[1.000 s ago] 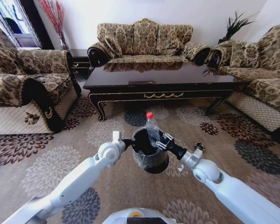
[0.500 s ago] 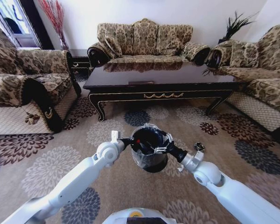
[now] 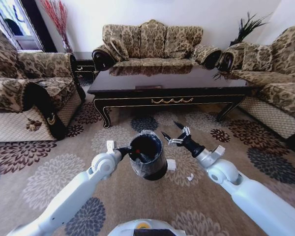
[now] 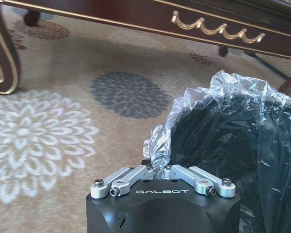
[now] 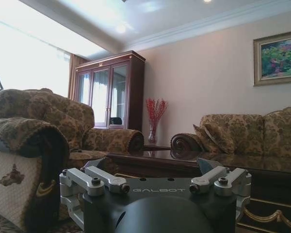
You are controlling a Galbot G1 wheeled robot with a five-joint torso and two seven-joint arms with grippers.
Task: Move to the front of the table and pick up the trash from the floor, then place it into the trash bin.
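Left end effector [image 3: 124,149] is clamped on the rim of the trash bin [image 3: 148,156], pinching the clear plastic liner [image 4: 218,97] where it folds over the edge, and the bin is held lifted and tilted above the floor [image 3: 44,182]. Right end effector [image 3: 174,132] is empty, fingers spread wide, raised beside and slightly beyond the bin, between it and the coffee table [image 3: 172,83]. A red spot, probably the bottle cap, shows inside the bin mouth, so the bottle appears to lie inside. Two white scraps of trash sit on the carpet: a flat paper square [image 3: 171,165] just beside the bin wall and a smaller piece [image 3: 190,177] near the right forearm. Risks, as judged: the grip is on a thin rim plus slick crinkled film, so the bin could rotate or slip out, or the liner could pull free; the tilt could let the bottle roll out. The flat paper lies flush on carpet pile, hard for rigid fingers to get under. Materials: bin smooth black and cylindrical; liner thin, wrinkled, glossy; carpet tan with round flower medallions; coffee table glossy dark wood with a gold scroll ornament [image 3: 172,100].
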